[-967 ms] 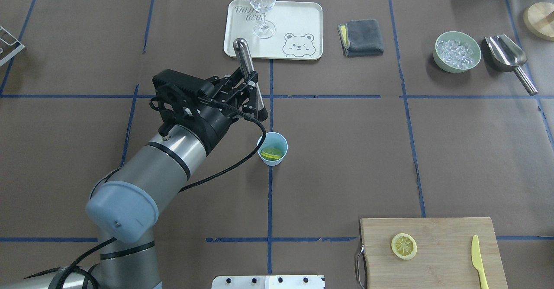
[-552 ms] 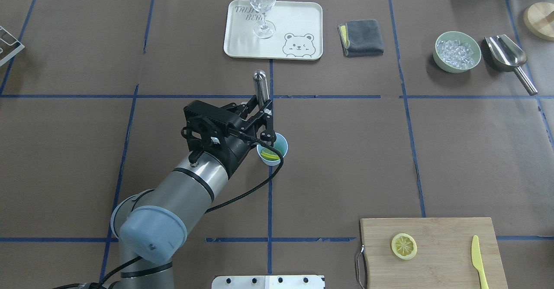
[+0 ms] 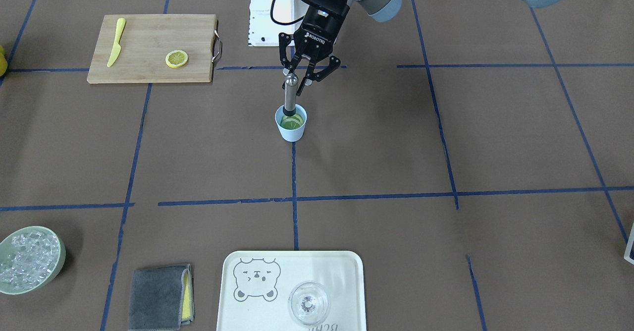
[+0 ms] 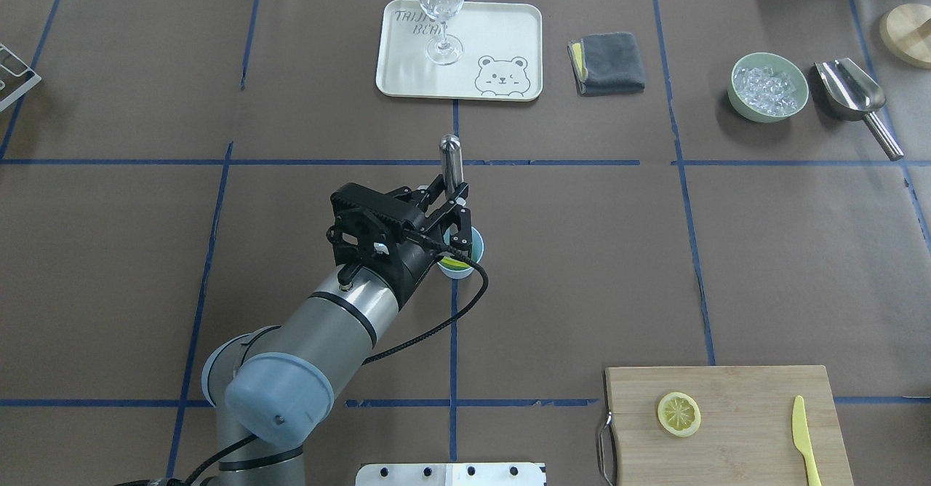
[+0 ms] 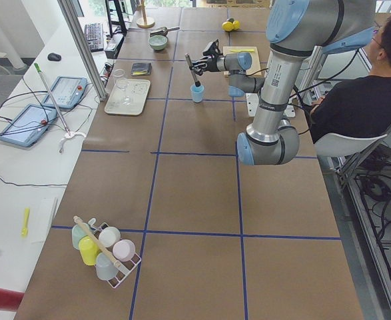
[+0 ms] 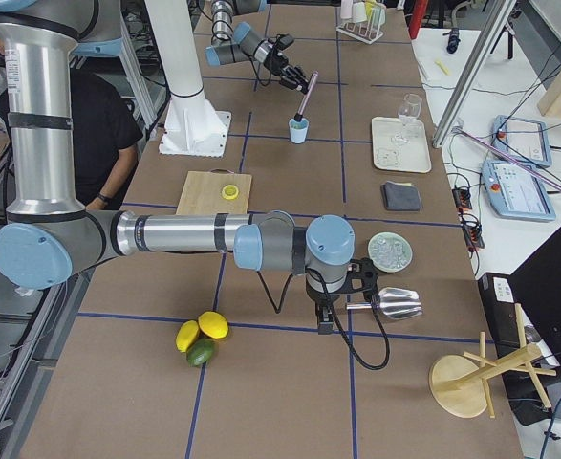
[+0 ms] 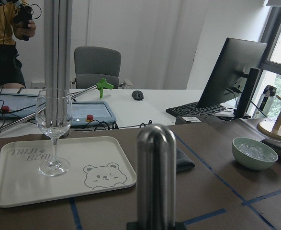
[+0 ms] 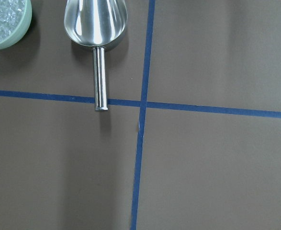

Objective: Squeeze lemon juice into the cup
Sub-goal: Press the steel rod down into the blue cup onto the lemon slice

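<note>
Over the table's centre line stands the cup [image 3: 291, 132], upright, with the lemon [image 3: 292, 121] lying flat inside it. The left arm [image 4: 342, 326] reaches forward from the robot's side, forearm slanting up off the table and wrist bent so the left gripper [image 3: 296, 80] points outward and down over the cup. Its fingers pinch the shaft of a steel muddler [image 3: 289, 97], which tilts with its rounded top away from the robot and its dark lower end in the cup's mouth over the slice. The right arm [image 6: 175, 232] lies stretched low, the right gripper [image 6: 323, 323] just beside a steel scoop [image 6: 395, 304]; that pincer is spread wide.
</note>
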You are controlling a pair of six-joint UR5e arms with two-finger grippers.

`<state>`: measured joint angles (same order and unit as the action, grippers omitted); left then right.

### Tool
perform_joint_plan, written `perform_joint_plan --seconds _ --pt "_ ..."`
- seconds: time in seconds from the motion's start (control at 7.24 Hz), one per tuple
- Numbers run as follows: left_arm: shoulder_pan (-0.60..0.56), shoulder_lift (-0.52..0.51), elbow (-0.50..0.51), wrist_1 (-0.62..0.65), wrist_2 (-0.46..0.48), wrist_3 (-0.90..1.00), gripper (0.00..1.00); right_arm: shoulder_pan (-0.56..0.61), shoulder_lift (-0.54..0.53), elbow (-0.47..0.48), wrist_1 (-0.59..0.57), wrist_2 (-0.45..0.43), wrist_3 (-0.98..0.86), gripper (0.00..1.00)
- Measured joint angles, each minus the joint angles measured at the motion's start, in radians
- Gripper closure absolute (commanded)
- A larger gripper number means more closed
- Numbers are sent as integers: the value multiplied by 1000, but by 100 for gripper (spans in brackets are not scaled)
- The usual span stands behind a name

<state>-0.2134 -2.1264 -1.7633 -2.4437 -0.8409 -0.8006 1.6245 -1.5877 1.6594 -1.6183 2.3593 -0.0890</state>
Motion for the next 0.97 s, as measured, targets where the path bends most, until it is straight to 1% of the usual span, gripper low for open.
perform_joint_plan --seconds 0.41,0.69,0.97 --pt "0 -22 53 -13 -1 0 100 0 5 0 0 -1 0 0" --pt "0 -23 98 -54 -1 0 100 0 8 0 0 -1 0 0" --pt "9 -19 120 -67 -1 -1 100 0 9 2 0 -2 1 0"
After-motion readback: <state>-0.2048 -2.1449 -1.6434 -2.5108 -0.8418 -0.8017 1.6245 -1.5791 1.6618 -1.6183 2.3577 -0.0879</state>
